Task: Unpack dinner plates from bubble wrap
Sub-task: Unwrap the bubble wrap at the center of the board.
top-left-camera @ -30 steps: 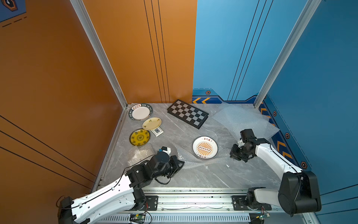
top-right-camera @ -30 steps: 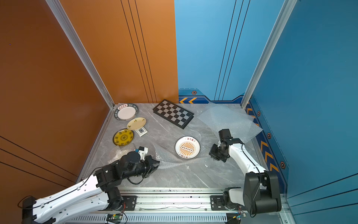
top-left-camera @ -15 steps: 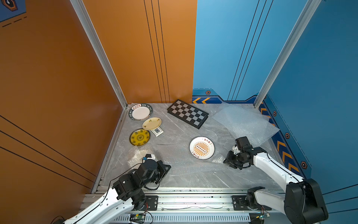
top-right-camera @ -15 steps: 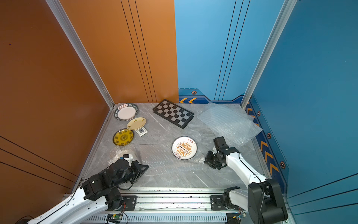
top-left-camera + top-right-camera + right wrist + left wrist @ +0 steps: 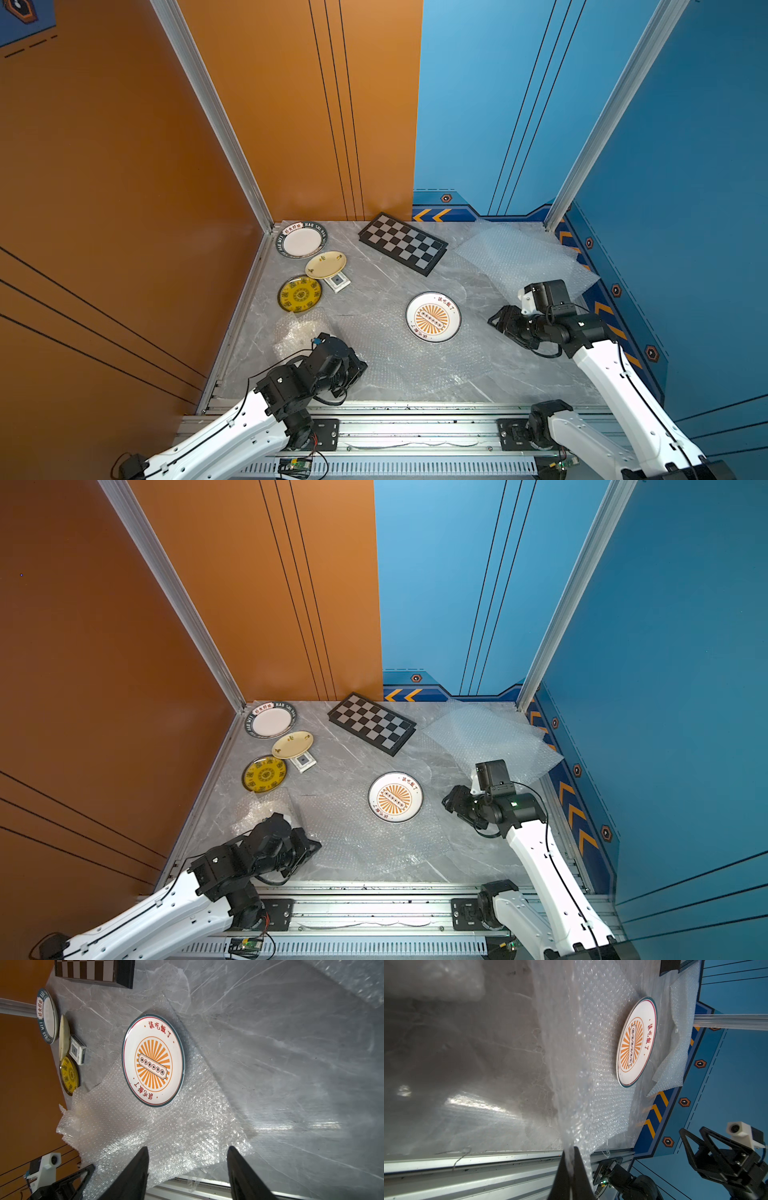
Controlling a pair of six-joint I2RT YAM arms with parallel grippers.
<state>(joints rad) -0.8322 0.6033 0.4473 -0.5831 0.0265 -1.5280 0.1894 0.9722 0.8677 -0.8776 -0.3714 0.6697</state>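
sunburst plate (image 5: 433, 316): bare, face up, flat on the far-right part of the bubble wrap sheet (image 5: 390, 357), mid table (image 5: 374, 286).
left gripper (image 5: 570, 1151): jaws closed on the sheet's near-left edge, film bunched between the tips.
right gripper (image 5: 187, 1148): jaws apart, nothing gripped. The sheet's near-right corner lies beyond the tips; can't tell if they touch it.
key relation: plate sits right of and farther than the left gripper, across the sheet. It is just left of the right gripper, with a gap between them. Right side is nearer.
axis: plate is round, so none. Sheet runs left-right from the pinch to under the plate.
left arm (image 5: 249, 419): low, in from near-left, wrist pointing right along the table.
right arm (image 5: 615, 374): elbow bent, in from near-right, jaws aimed left at the plate.
judgement: plate weight pins the sheet; a pull from the left likely drags the plate unless the right side lifts or holds it.
done: lettered-rim plate (image 5: 302, 240), pale yellow plate (image 5: 326, 264), dark-rimmed yellow plate (image 5: 300, 294), all bare, far left.
wrap bundle (image 5: 297, 332): crumpled, just beyond the left gripper; contents can't tell.
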